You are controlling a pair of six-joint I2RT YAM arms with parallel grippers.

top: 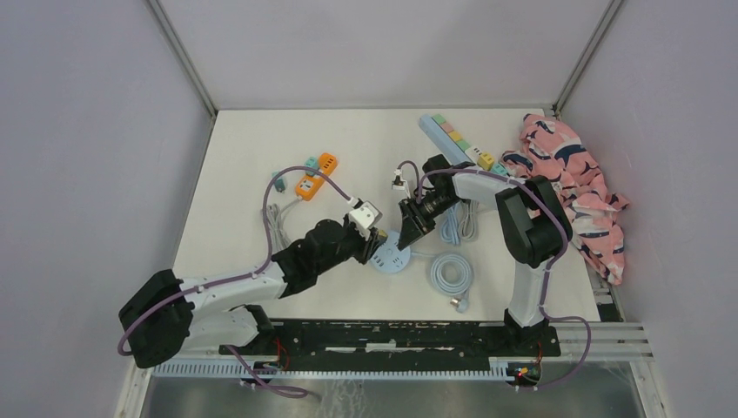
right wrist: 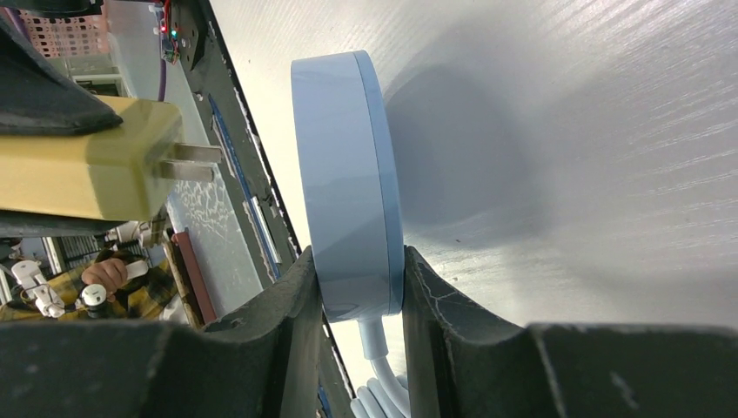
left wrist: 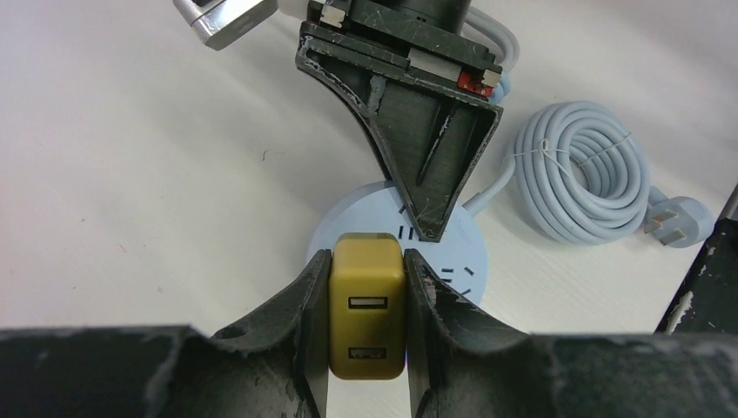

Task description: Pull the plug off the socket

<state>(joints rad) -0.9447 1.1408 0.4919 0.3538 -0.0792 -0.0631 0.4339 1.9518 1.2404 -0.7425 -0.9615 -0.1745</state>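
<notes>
Clearly my right hand clamped the socket as anchor; my left hand gripped the plug, prongs out.

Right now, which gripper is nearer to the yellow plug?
Left. The left gripper is shut on the yellow plug, one finger on each side. The right gripper clamps the rim of the round socket, close to the plug but apart from it.

The plug sits between the fingers of your left gripper, with its prongs apart from the socket just ahead. Your right gripper straddles the socket's edge from opposite. The coiled cable lies right of your left gripper.
</notes>
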